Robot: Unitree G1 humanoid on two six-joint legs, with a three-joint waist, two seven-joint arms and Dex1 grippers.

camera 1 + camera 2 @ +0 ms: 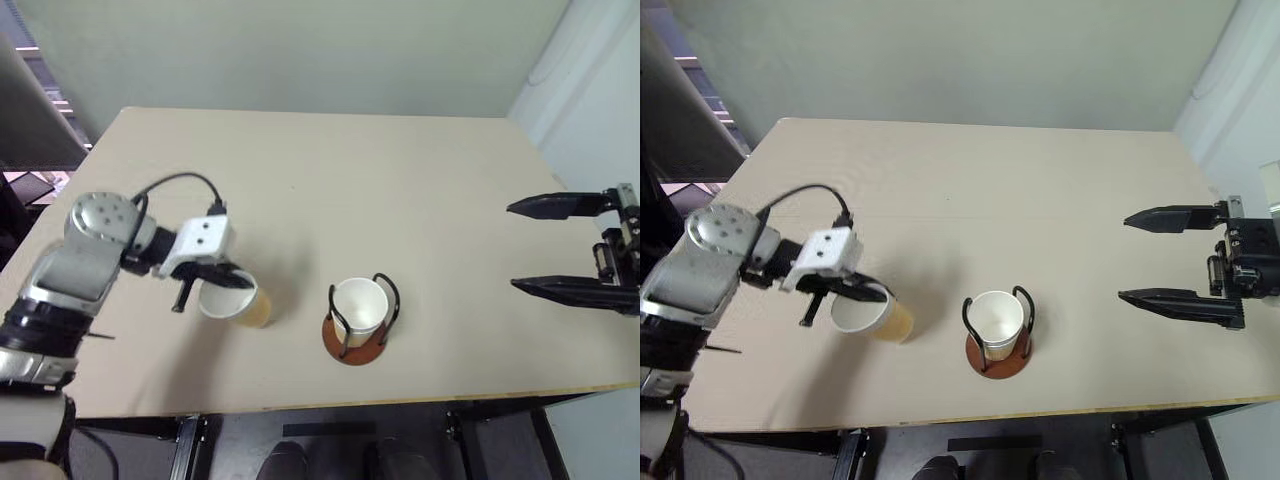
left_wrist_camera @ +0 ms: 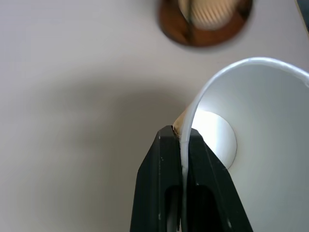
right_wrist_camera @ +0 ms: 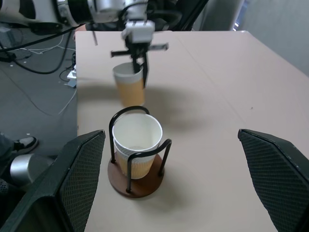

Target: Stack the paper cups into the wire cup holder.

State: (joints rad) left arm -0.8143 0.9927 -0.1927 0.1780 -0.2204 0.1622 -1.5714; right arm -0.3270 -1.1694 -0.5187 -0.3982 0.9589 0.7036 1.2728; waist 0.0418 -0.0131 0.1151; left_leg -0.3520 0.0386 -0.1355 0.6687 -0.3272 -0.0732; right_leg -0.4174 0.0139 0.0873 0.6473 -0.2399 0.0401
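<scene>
Now the left gripper (image 1: 212,285) pinches the rim of a paper cup (image 1: 236,298) near the table's (image 1: 400,180) front edge, with the wire cup holder (image 1: 360,318), already holding cups, just toward the spread, idle right gripper (image 1: 570,245).

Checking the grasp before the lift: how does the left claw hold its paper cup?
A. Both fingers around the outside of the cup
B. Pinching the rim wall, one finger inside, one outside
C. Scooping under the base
B: the left claw is shut on the paper cup, whose white wall runs between its two fingers.
</scene>
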